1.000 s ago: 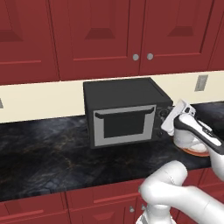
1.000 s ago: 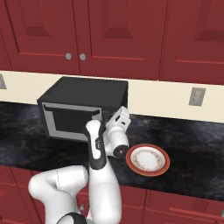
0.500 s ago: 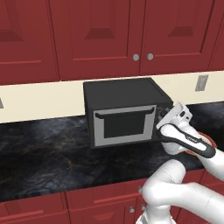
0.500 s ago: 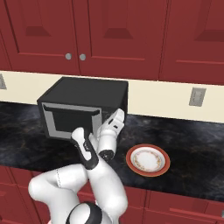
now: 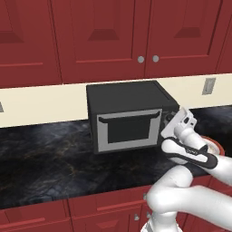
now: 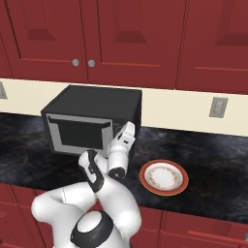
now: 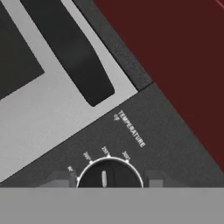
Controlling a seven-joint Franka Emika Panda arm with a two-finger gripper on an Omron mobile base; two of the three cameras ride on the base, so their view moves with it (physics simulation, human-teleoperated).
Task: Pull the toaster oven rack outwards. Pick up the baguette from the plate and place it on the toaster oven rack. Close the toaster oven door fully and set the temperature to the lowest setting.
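The black toaster oven stands on the dark counter. Its grey toaster oven door is up against the front, with the black bar handle along its top. My gripper is at the right-hand control panel, shut on the temperature knob. One blurred fingertip shows on each side of the knob. The orange-rimmed plate lies bare to the oven's right. The baguette and the toaster oven rack are hidden.
Red wall cabinets hang above the oven, and a wall outlet sits on the cream backsplash to the right. Dark marbled counter stretches left of the oven. My white arm crosses in front of the plate.
The hand has moved in from the right onto the oven's control panel and its fingers have shut around the temperature knob. Oven, door and plate stay put.
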